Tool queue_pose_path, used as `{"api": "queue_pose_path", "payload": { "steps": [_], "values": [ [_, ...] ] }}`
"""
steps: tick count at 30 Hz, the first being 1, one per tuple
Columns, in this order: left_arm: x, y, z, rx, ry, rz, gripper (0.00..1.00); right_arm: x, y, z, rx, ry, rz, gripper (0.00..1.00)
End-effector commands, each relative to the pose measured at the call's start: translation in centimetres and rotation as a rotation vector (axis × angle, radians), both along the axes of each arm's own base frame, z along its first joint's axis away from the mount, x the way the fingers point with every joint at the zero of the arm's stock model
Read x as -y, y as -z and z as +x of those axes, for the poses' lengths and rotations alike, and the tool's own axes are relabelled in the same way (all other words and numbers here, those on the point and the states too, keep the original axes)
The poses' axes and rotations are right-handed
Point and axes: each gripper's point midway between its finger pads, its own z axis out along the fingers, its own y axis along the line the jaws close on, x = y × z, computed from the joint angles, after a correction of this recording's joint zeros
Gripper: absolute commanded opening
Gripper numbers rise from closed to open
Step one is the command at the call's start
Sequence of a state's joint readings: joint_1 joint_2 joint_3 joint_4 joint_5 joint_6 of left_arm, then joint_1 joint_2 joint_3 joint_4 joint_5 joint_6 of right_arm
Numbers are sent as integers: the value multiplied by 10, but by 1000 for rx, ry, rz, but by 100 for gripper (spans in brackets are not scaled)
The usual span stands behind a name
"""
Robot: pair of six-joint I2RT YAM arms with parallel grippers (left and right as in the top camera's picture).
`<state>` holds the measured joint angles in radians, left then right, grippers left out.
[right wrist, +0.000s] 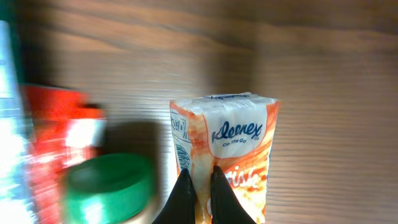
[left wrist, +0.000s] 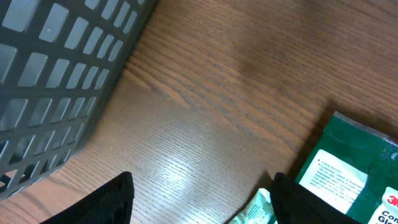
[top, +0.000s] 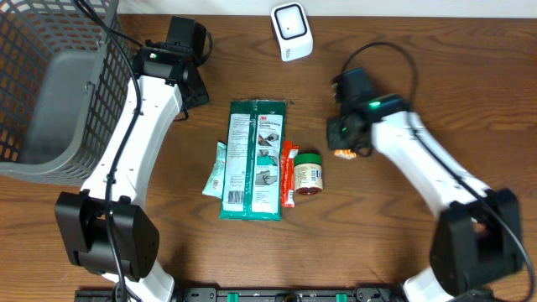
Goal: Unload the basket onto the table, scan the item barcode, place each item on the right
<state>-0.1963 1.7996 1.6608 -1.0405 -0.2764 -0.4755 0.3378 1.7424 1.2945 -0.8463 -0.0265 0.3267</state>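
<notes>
A small orange-and-white Kleenex tissue pack point(right wrist: 231, 134) is pinched in my right gripper point(right wrist: 200, 177), whose fingers are shut on a fold of its wrapper. From overhead, only an orange edge of the pack point(top: 344, 153) shows under the right gripper point(top: 342, 141), right of the other items. The white barcode scanner point(top: 291, 31) stands at the table's far edge, well apart from the pack. My left gripper point(left wrist: 200, 190) is open over bare wood between the basket and the item pile, holding nothing.
A grey mesh basket point(top: 50, 84) fills the far left. At the table's middle lie a green 3M pack point(top: 254, 159), a teal sachet point(top: 216, 170), a red packet point(top: 289, 172) and a green-lidded jar point(top: 308, 174), the jar close beside the tissue pack.
</notes>
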Motion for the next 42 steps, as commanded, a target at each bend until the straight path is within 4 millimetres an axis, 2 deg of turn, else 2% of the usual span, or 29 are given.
{"api": "queue_pose_path", "payload": {
  "steps": [1, 9, 17, 23, 34, 40, 42],
  "values": [
    [-4, 5, -1, -11, -23, 21, 70, -26, -25, -2, -30, -113, 320, 1],
    [-4, 5, -1, -11, -23, 21, 71, -20, -17, 1, -18, -166, 631, 1],
    [-4, 5, -1, -11, -23, 21, 70, -12, 4, -4, 106, -186, 844, 1],
    [-4, 5, -1, -11, -23, 21, 70, -7, 25, -10, 132, -142, 835, 1],
    [-5, 5, -1, -12, -23, 21, 70, -1, 38, -12, 123, -112, 779, 1],
    [-4, 5, -1, -11, -23, 21, 70, 0, 39, -12, 123, -109, 771, 13],
    [-4, 5, -1, -12, -23, 21, 70, 0, 40, -12, 120, -108, 771, 13]
  ]
}}
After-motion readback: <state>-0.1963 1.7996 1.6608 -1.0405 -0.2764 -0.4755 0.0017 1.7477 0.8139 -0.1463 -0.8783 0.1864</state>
